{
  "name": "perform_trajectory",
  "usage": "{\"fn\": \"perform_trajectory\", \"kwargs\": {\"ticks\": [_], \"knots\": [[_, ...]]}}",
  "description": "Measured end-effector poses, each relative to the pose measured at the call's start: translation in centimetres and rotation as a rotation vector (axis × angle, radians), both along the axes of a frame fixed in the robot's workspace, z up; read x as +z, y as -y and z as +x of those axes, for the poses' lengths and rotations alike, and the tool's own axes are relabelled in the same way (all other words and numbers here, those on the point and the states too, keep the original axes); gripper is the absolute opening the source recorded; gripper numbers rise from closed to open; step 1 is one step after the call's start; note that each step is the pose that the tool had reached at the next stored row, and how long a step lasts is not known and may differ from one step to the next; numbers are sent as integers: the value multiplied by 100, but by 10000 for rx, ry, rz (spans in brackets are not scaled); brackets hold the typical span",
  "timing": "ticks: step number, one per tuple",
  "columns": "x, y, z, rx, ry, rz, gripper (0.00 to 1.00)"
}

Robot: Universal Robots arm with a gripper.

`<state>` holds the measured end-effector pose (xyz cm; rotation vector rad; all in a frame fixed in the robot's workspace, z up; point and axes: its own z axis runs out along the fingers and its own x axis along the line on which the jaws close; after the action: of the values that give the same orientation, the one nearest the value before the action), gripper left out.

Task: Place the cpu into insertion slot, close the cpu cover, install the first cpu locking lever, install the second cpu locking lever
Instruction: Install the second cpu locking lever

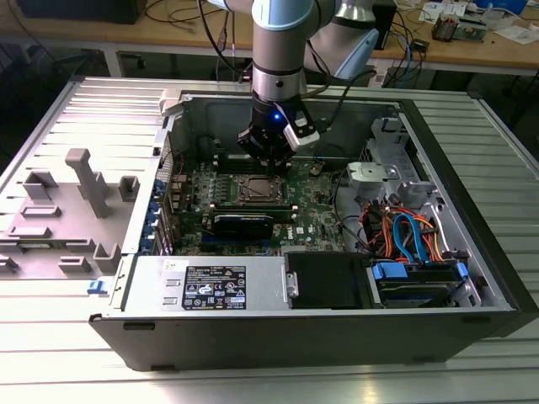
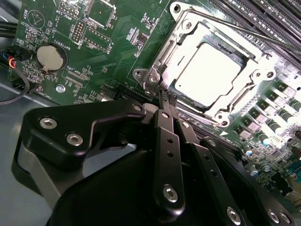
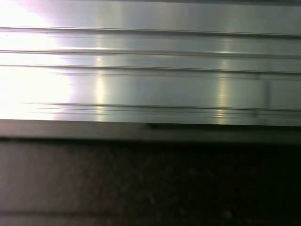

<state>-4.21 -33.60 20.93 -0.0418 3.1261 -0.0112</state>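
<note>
The cpu [image 2: 211,70] lies flat in the insertion slot [image 2: 225,118], its pale metal top showing through the cut-out of the cpu cover [image 2: 188,33], which is folded down over it. A thin locking lever [image 2: 256,34] runs along one side of the socket. My gripper [image 2: 165,95] has its black fingers pressed together, the tips right at the socket's corner by the cover's screw tab [image 2: 153,77]; nothing shows between them. In the exterior view the gripper [image 1: 265,164] hangs straight down just behind the socket [image 1: 255,189] inside the open computer case.
Long memory slots [image 2: 268,14] flank the socket, and a coin battery [image 2: 51,57] sits on the board. The case holds a power supply [image 1: 210,286] in front and coloured cables [image 1: 404,231] at the exterior view's right. Grey fixtures [image 1: 84,185] stand on the ribbed table [image 3: 150,84].
</note>
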Motion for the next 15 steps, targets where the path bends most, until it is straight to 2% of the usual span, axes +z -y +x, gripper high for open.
{"fn": "perform_trajectory", "kwargs": {"ticks": [6,13,15], "knots": [[0,2,0,0,0,0,11],[1,56,0,0,0,0,11],[33,58,0,-1,0,-1,11]]}}
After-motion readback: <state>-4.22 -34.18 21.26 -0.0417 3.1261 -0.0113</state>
